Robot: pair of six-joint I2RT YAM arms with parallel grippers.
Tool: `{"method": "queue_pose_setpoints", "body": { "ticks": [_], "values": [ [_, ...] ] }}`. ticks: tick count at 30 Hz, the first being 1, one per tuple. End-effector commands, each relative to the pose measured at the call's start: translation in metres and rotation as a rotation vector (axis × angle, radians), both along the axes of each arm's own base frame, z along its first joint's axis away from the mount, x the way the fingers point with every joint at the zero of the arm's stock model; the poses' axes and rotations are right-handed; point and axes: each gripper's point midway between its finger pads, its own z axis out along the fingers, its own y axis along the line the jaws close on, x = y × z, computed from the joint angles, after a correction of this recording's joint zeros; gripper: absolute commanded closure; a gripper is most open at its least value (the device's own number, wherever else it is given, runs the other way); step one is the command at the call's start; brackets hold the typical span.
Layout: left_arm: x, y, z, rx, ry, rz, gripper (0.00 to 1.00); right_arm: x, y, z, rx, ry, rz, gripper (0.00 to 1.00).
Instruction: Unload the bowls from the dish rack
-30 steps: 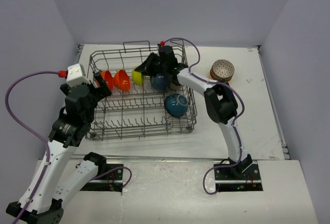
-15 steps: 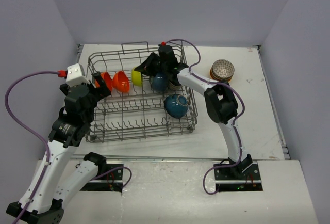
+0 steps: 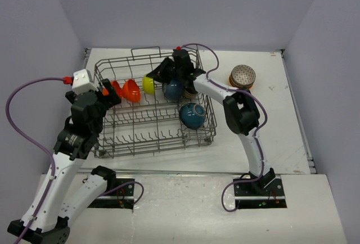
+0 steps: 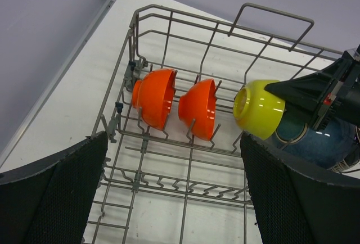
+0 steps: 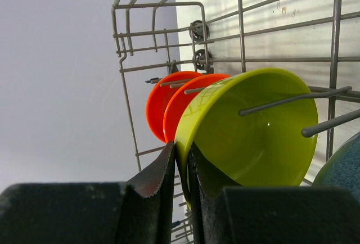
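The grey wire dish rack point(image 3: 154, 143) holds two orange-red bowls point(image 3: 116, 88) point(image 3: 131, 90), a yellow-lime bowl point(image 3: 149, 84) and two dark blue bowls point(image 3: 173, 89) point(image 3: 192, 114). My right gripper point(image 3: 159, 77) is shut on the yellow-lime bowl's rim point(image 5: 185, 131), one finger inside and one outside; rack tines still cross its mouth. My left gripper point(image 4: 174, 199) hangs open over the rack's left side, nothing between its fingers, just short of the orange-red bowls point(image 4: 154, 98) point(image 4: 199, 108). The left wrist view also shows the yellow-lime bowl point(image 4: 259, 109) in the right gripper's grip.
A stack of patterned bowls point(image 3: 242, 77) stands on the white table right of the rack. The rack's wire handle loop point(image 4: 275, 16) rises at its far rim. Grey walls close in on the left, back and right.
The rack has shifted and turned slightly to the left, carrying its bowls along. The right gripper keeps its grip on the yellow-lime bowl, and the left gripper stays open.
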Motion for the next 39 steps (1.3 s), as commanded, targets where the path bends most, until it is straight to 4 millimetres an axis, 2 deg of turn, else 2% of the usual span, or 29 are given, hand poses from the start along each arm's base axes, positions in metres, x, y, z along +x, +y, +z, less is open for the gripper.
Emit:
{"method": "queue_pose_setpoints", "body": {
  "ticks": [1,15,27,31,34,36,37,39],
  "values": [
    [0.004,0.000,0.004,0.009,-0.022,-0.004,0.00,-0.048,-0.004,0.228,0.375,-0.340,0.111,1.00],
    [0.003,0.003,0.005,0.007,-0.028,0.003,0.00,-0.059,-0.010,0.253,0.439,-0.339,0.124,1.00],
    [0.003,0.004,0.005,0.006,-0.028,0.005,0.00,-0.063,-0.013,0.259,0.443,-0.343,0.123,1.00],
    [0.004,0.004,0.004,0.007,-0.025,0.007,0.00,-0.067,-0.016,0.267,0.444,-0.383,0.137,1.00],
    [0.003,0.005,0.004,0.006,-0.024,0.010,0.00,-0.068,-0.024,0.278,0.429,-0.423,0.118,1.00],
    [0.003,0.006,0.004,0.005,-0.025,0.015,0.00,-0.067,-0.030,0.278,0.410,-0.446,0.106,1.00],
    [0.003,0.006,0.004,0.006,-0.024,0.018,0.00,-0.070,-0.037,0.288,0.406,-0.485,0.097,1.00],
    [0.003,0.007,0.003,0.005,-0.023,0.021,0.00,-0.068,-0.049,0.288,0.363,-0.512,0.070,1.00]
  ]
}}
